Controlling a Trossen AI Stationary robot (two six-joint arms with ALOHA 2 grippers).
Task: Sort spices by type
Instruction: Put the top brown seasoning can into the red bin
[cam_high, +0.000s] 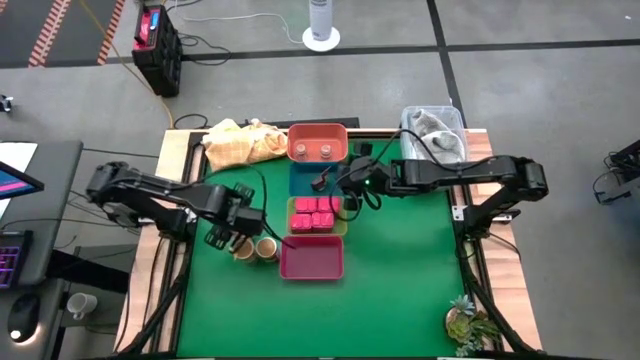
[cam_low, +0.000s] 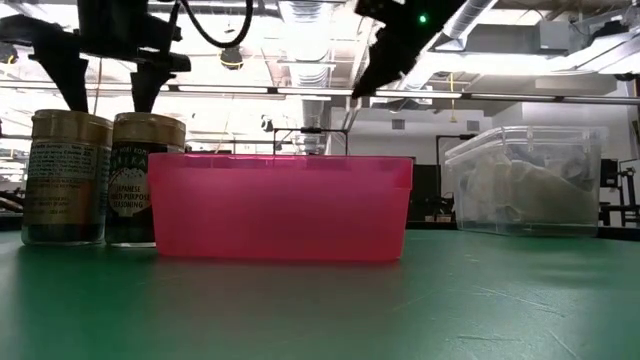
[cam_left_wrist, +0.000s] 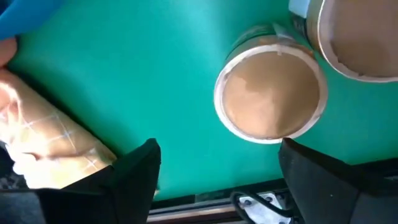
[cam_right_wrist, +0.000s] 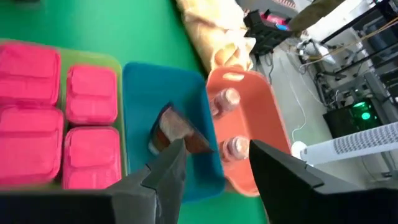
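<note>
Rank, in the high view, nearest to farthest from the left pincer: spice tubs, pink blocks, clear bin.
1. Spice tubs, beside the left pincer, on the green mat.
2. Pink blocks, in the centre tray.
3. Clear bin, far right corner.

Trays (cam_high: 311, 260), cloth (cam_high: 240, 142), clear bin (cam_high: 436, 130)

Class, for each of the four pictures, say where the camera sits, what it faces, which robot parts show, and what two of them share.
High: overhead, facing down; both arms, mat.
Low: mat level, facing the room; pink tray, two tubs, arms above.
Left wrist: above the tubs; open left pincer.
Right wrist: over the blue tray; right pincer, brown piece.
Shared: high and low show the pink tray.
</note>
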